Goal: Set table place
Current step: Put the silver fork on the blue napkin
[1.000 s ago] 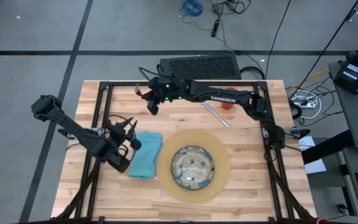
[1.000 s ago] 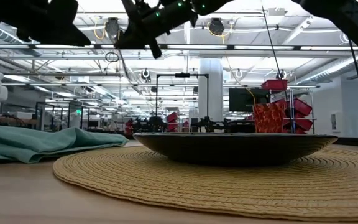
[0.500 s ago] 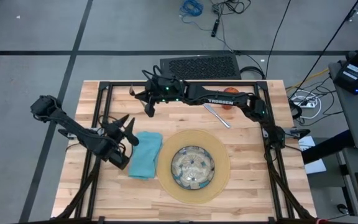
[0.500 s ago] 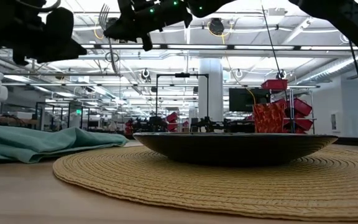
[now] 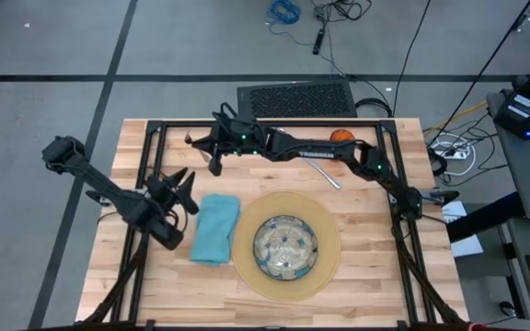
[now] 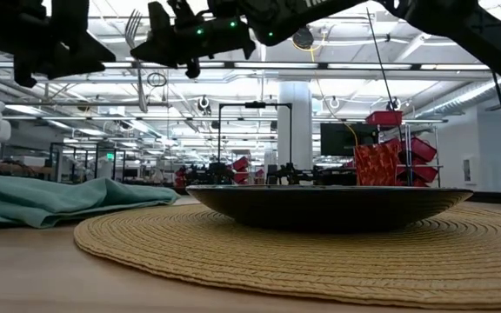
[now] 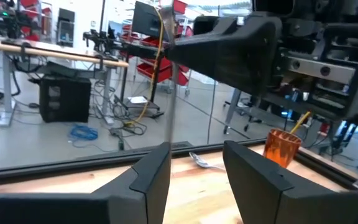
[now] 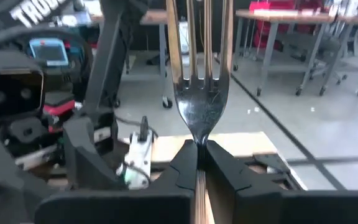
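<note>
The right claw (image 8: 196, 163) is clamped tight on the thin neck of the fork (image 8: 199, 93). It holds the fork high in the air over the far left part of the surface (image 5: 375, 276), prongs pointing up. The left claw (image 7: 194, 168) is let go, fingers apart, with nothing between them. It hangs just beside the napkin (image 5: 215, 227), on the napkin's left.

The mat (image 5: 329, 262) lies near the front middle of the surface, and the plate (image 5: 285, 246) sits on it. The napkin touches the mat's left edge. The cup (image 5: 340, 136) and two more silver pieces (image 5: 320, 169) are at the far side; I cannot tell which is the knife and which is the spoon.

What could go wrong: the grip is on a thin, smooth bit of metal, so the fork might twist or slip out and fall. The two arms are close, so if both move to the napkin at once they could bump. The fork could also land crooked or push the napkin into folds.

Since one second ago, the right claw has carried the fork further left. The left claw has opened up and pulled back from the napkin. The cup, then partly hidden under the right arm, now shows.
</note>
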You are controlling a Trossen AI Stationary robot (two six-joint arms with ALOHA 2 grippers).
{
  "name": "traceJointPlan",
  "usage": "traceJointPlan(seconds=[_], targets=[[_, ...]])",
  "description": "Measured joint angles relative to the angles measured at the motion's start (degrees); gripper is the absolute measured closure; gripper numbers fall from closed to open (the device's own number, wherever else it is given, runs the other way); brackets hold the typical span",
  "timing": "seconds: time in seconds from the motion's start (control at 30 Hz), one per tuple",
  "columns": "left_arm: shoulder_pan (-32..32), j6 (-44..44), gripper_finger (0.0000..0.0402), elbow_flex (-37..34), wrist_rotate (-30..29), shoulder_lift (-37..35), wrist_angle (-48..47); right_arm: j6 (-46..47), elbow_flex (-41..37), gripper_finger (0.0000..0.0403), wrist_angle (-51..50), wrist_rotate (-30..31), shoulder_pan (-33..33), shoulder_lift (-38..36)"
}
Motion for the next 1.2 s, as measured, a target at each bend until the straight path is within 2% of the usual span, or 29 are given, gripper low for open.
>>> traceJointPlan(seconds=[0.23, 0.63, 1.03, 1.2], targets=[[-0.51, 0.26, 0.0265, 0.00, 0.02, -0.50, 0.02, 0.83, 0.01, 0.0403, 1.74, -0.64, 0.02, 0.07], [2.14, 1.97, 0.0265, 0.00, 0.02, -0.50, 1.24, -0.16, 0.02, 0.0403, 4.39, -1.48, 3.52, 0.29], [3.17, 12.15, 0.0265, 2.67, 0.09, -0.50, 4.76, 1.88, 0.04, 0.0403, 5.54, -1.08, 4.60, 3.11], [3.59, 13.29, 0.0265, 2.71, 0.37, -0.48, 4.87, 1.58, 0.04, 0.0403, 5.74, -1.19, 5.35, 3.11]])
